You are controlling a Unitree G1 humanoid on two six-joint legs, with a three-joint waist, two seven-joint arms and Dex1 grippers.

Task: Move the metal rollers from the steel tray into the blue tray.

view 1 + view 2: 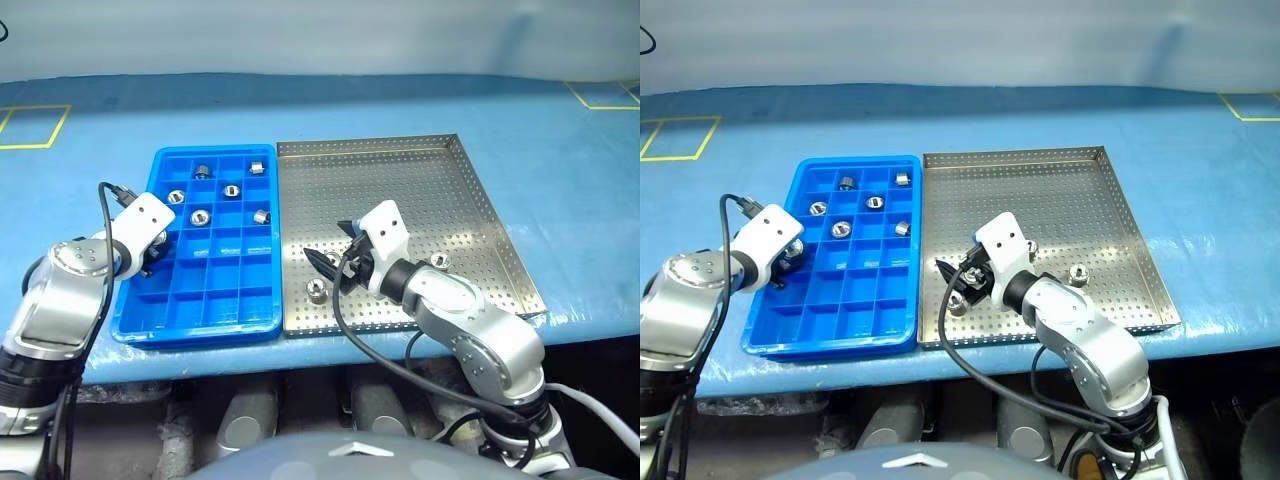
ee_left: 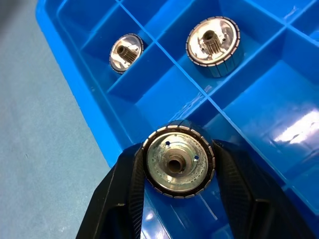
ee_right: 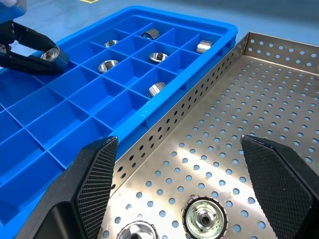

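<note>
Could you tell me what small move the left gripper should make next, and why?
Probably open fully and lift away: the left gripper holds a metal roller low inside a compartment of the blue tray, apparently free of other rollers, so letting go should drop it in place.

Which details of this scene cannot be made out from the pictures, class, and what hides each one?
- Left hand: whether its fingers pinch the shiny ribbed metal roller or have loosened; left wrist view.
- Silver perforated steel tray: how many rollers remain; the right arm covers part in the head views.
- Bright blue compartmented plastic tray: near end cut off by the right wrist view's edge.
</note>
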